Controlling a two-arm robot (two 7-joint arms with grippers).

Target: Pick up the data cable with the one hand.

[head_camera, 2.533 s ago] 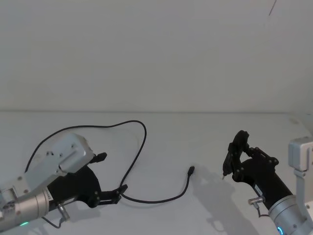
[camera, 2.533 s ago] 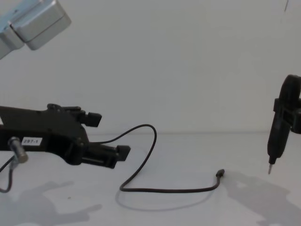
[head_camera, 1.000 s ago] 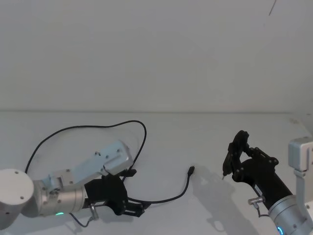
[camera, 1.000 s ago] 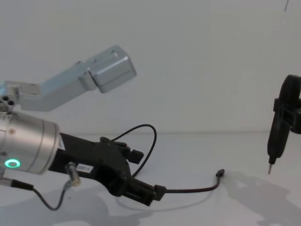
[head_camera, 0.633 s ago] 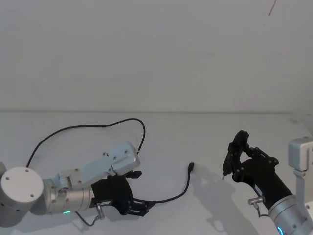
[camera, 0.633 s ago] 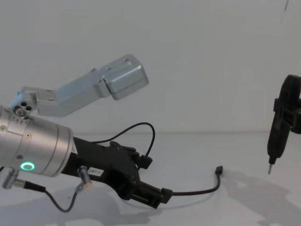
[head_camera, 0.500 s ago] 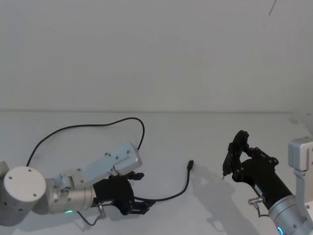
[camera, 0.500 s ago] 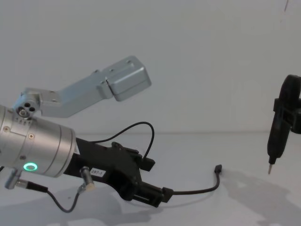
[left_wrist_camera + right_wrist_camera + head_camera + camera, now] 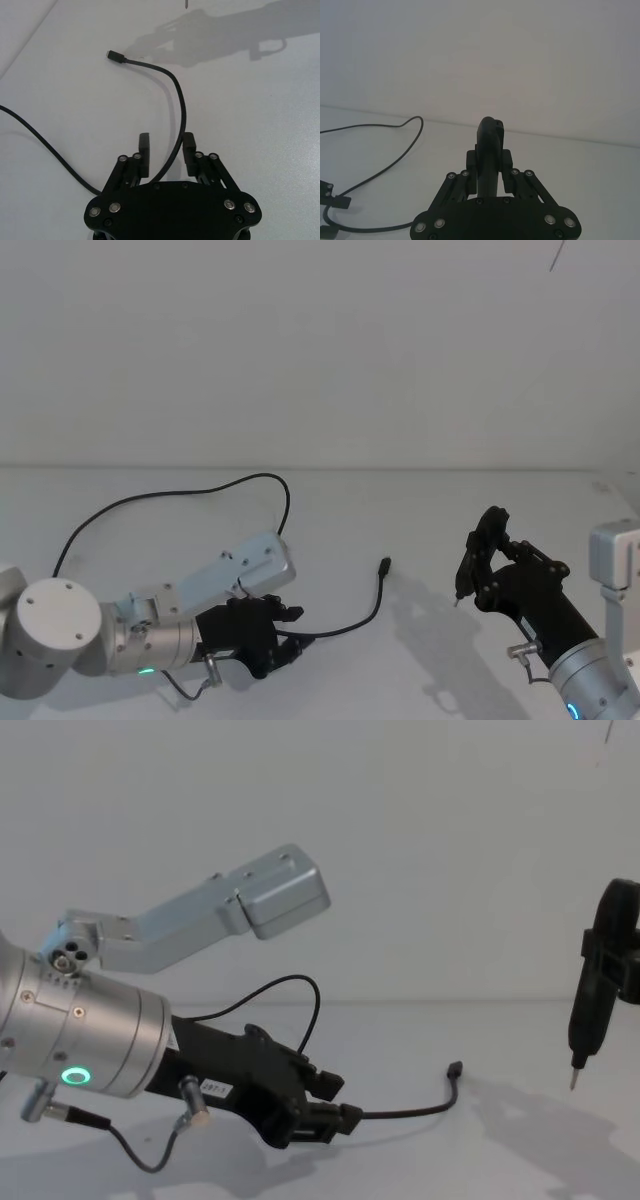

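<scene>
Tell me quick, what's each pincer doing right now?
Left pincer: open, straddling the data cable.
Right pincer: closed on a black pointed tool.

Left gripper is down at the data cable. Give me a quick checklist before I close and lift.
1. Data cable inside the left gripper: ok, it runs through the gap.
2. Fingers pinching it: not ok, they stand apart.
3. Plug unsnagged: ok, loose on the table.
4. Right gripper out of the way: ok, off to the right, holding a black pointed tool, apart from the cable.
5. Cable's far end free: cannot tell, it passes behind the left arm.
</scene>
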